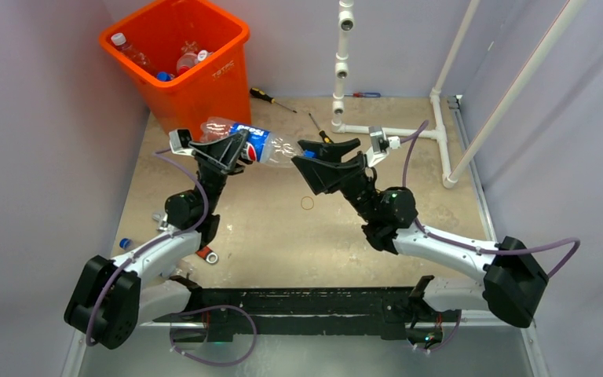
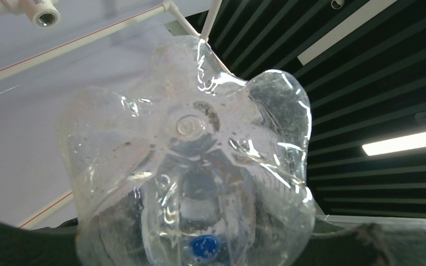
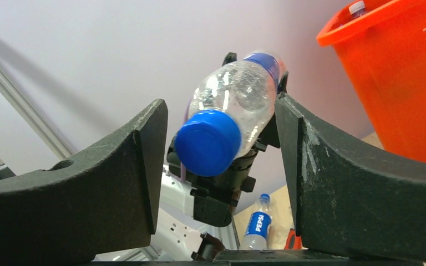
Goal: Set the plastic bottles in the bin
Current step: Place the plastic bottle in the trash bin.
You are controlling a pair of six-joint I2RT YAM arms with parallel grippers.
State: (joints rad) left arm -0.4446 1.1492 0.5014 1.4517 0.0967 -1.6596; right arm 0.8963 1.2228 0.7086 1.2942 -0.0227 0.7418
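Clear plastic Pepsi bottle (image 1: pixel 271 148) is up in the air, lying roughly sideways over the bench (image 1: pixel 283 236). It's just in front of the orange bin (image 1: pixel 204 94) and not in it yet. The left end effector (image 1: pixel 240 151) is clamped across its blue-label middle, with the base pointing toward the bin and the blue cap (image 3: pixel 208 142) pointing at the other arm. The left wrist view is basically nothing but the bumpy bottle base filling the frame.

The right end effector (image 1: pixel 300 155) sits at the cap end with its fingers (image 3: pixel 116 166) standing apart, one on either side of the cap. I can see a gap on both sides, so it's not gripping anything, though one finger looks very close to the bottle's shoulder.

A few bottles (image 1: pixel 187 61) are already sitting in the bin. A spare bottle (image 3: pixel 258 221) is down on the bench under the left arm. There's also a screwdriver (image 1: pixel 271 98) lying beside the bin, and a white pipe frame (image 1: pixel 341 71) at the back.
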